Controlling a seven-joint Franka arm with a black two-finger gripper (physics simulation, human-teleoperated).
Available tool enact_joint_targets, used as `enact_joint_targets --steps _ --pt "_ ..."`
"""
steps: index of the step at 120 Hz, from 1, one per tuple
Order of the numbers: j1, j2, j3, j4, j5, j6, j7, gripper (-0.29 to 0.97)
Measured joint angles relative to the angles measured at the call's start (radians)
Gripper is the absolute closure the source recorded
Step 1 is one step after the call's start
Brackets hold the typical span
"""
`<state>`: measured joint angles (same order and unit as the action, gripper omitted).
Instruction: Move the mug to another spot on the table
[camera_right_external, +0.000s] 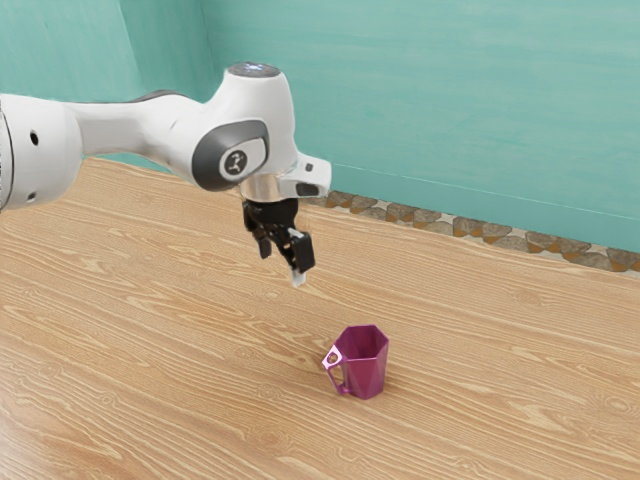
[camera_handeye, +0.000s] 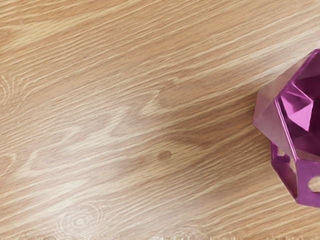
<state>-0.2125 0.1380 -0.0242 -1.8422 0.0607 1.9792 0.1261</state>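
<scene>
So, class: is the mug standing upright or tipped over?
Upright: the mug rests on its base on the table, its open rim facing up and its handle at the side.

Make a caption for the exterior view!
Open fingers hover over the wooden table, not yet at the upright purple mug.

Bright, even light falls from above. The arm (camera_right_external: 150, 125) is pale on top and grey beneath. The mug (camera_right_external: 362, 360) throws only a faint shadow on the table (camera_right_external: 150, 330). In the wrist view a soft dark patch lies beside the mug, whose facets gleam unevenly.
</scene>
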Motion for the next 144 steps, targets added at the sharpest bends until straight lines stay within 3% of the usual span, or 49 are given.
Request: enact_joint_targets --steps 21,54,72,108,144 --pt "-0.034 0.003 -0.003 -0.08 -0.115 0.006 0.012 0.0" --pt "-0.038 0.048 -0.051 -0.108 -0.203 -0.003 0.094 0.0" --pt "-0.032 0.122 -0.06 -0.104 -0.238 0.01 0.158 0.01" --pt "-0.03 0.208 -0.062 -0.106 -0.284 0.168 0.291 0.03" --pt "-0.031 0.239 -0.062 -0.133 -0.299 0.291 0.37 0.25"
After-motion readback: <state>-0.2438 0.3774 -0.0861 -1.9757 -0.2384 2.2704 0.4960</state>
